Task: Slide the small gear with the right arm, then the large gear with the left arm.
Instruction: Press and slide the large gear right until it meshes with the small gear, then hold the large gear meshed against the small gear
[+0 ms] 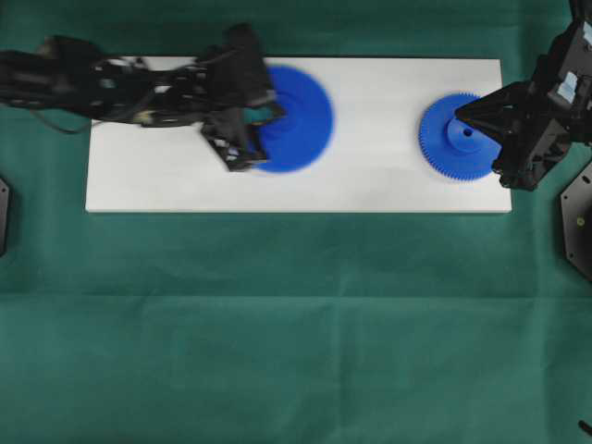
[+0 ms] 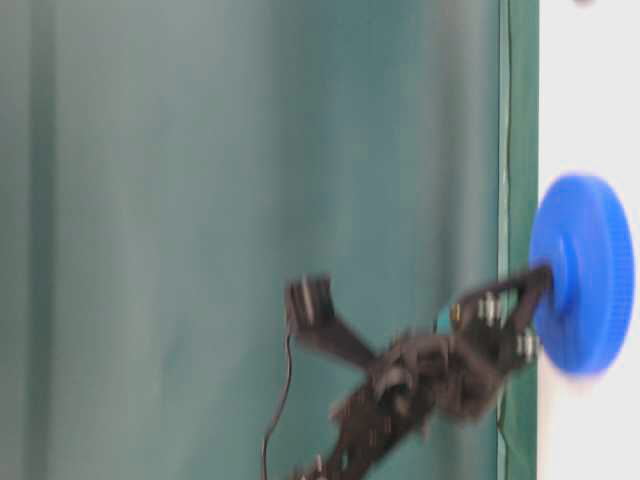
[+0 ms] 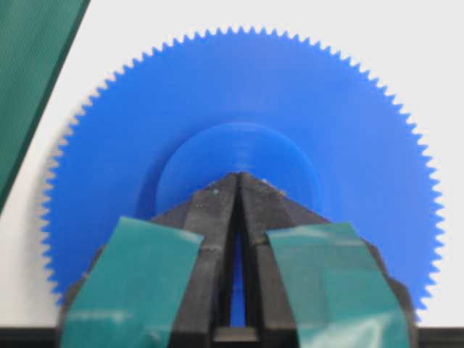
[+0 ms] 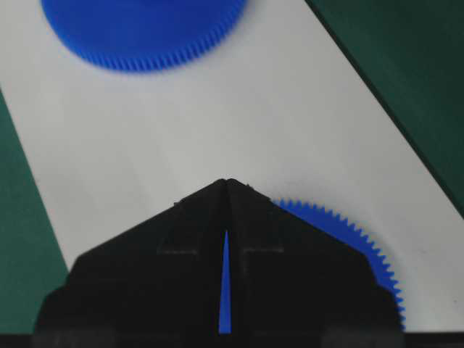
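Observation:
The large gear [image 1: 301, 118] lies blurred on the left half of the white board [image 1: 370, 180]. My left gripper [image 1: 276, 113] is shut, its teal-taped fingers [image 3: 145, 283] meeting in a point on the gear's raised hub [image 3: 239, 148]. The table-level view shows the same tip [image 2: 545, 276] against the large gear [image 2: 585, 285]. The small gear [image 1: 453, 139] sits flat near the board's right end. My right gripper [image 1: 458, 113] is shut with nothing held, and its point [image 4: 227, 181] hangs over the small gear [image 4: 355, 235], hiding part of it. The large gear [image 4: 145, 29] appears blurred farther along the board.
The board rests on a green cloth [image 1: 296, 324] that surrounds it on all sides. Bare white board [image 1: 379, 111] stretches between the two gears. Black fixtures [image 1: 578, 222] sit at the cloth's side edges.

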`<state>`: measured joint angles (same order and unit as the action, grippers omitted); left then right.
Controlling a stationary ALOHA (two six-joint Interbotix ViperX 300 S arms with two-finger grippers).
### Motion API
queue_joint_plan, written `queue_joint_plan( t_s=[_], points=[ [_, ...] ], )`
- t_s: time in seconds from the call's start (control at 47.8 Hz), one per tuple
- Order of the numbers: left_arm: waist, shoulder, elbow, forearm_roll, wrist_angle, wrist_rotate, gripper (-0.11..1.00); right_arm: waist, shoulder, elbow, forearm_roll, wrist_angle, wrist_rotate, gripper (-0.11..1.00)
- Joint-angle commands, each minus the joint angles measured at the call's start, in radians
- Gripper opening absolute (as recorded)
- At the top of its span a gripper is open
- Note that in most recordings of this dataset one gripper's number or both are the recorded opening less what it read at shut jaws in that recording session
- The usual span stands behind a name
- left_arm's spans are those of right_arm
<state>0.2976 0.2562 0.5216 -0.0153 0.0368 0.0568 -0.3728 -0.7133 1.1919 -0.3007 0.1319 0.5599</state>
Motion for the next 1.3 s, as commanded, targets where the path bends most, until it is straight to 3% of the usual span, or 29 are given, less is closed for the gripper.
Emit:
queue_joint_plan(
  t_s=[0.0,0.167,0.314,0.419,1.277],
  points=[
    [-0.031,0.069,-0.106,0.003,0.060,0.002,0.00,0.005,-0.002,-0.009,0.000,-0.014,0.002,0.50],
    [-0.067,0.173,-0.293,0.005,0.135,0.038,0.00,0.005,0.000,-0.006,-0.002,-0.032,0.002,0.50],
    [-0.087,0.236,-0.410,0.005,0.179,0.127,0.00,0.005,0.000,0.000,-0.002,-0.046,0.002,0.50],
    [-0.092,0.258,-0.456,0.003,0.206,0.141,0.00,0.005,0.000,0.005,-0.002,-0.052,0.000,0.50],
    [-0.091,0.268,-0.482,0.003,0.230,0.144,0.00,0.005,0.000,0.009,-0.002,-0.058,0.000,0.50]
  ],
)
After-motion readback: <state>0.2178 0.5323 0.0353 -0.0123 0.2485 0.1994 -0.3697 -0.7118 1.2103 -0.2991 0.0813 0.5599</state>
